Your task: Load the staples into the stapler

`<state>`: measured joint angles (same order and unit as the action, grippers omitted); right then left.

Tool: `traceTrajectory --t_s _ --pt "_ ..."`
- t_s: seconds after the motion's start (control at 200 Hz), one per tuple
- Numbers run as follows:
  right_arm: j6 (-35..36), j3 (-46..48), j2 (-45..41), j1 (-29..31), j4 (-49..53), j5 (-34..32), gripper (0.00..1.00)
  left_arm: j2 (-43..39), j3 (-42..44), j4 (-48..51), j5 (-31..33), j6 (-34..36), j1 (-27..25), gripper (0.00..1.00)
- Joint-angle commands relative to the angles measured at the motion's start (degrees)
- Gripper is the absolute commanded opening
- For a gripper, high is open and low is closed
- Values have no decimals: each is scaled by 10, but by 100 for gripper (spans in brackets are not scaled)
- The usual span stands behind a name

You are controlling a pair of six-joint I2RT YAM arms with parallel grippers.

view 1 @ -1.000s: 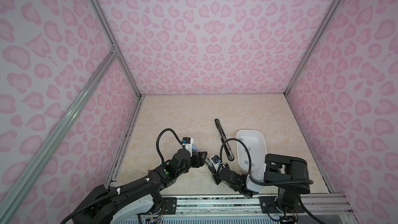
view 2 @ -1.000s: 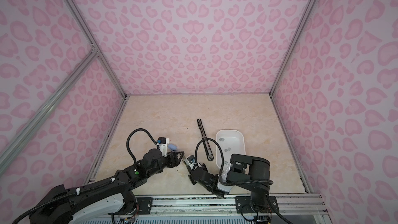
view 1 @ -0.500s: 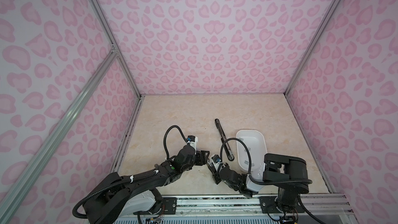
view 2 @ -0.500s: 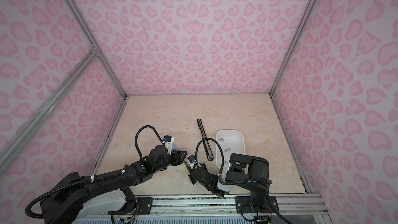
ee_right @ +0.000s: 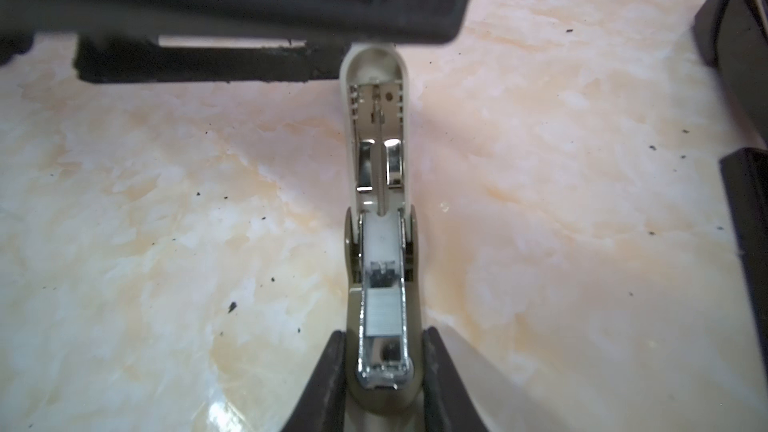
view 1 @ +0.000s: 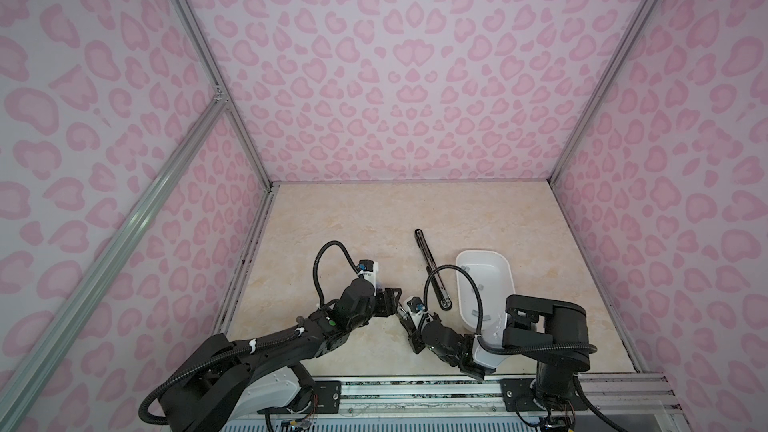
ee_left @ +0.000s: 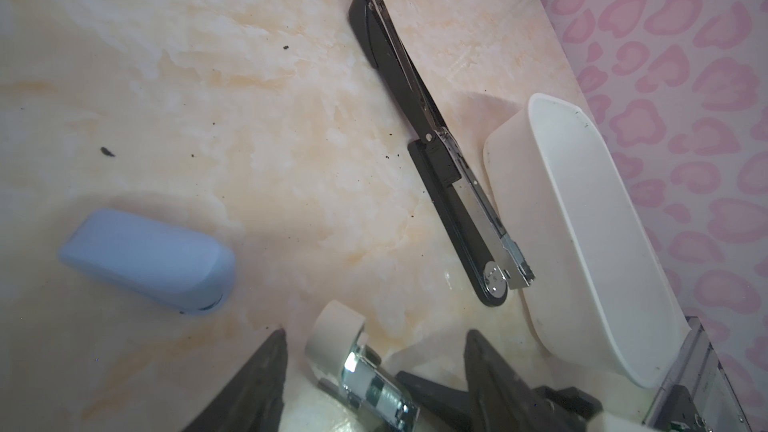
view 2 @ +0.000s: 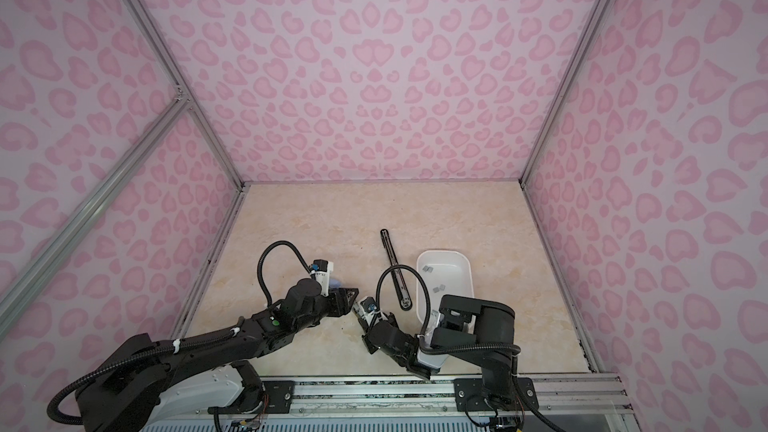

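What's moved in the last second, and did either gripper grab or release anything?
The left gripper eased slightly rightward toward the open beige stapler, jaws open, holding nothing. The right gripper stayed clamped on that stapler. The black stapler and white tray are unmoved.

Black jointed arms point(view 1: 266, 347), looped cables point(view 1: 332, 243)

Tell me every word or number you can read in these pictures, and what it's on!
No text can be read anywhere.
Black stapler: no writing shows.
Blue stapler: no writing shows.
Cream stapler: no writing shows.
White tray: no writing shows.
White camera block on the left arm: it has a small blue spot, too small to tell if it is writing.
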<state>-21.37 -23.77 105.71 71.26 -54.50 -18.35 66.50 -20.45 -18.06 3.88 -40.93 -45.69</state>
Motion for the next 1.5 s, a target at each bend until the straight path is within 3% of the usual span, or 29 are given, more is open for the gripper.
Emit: traceTrajectory --t_s 0.0,0.515,1.05,1.495 --pt "-1 6 9 0 47 16 24 -3 -1 -16 -2 9 2 70" --pt "-2 12 11 -3 28 20 23 56 -17 -85 -112 27 -4 65" --pt "-7 20 18 -16 2 28 25 55 53 -117 -56 9 -47 60" --pt "12 49 -119 -15 73 7 51 27 67 -78 5 23 -48 60"
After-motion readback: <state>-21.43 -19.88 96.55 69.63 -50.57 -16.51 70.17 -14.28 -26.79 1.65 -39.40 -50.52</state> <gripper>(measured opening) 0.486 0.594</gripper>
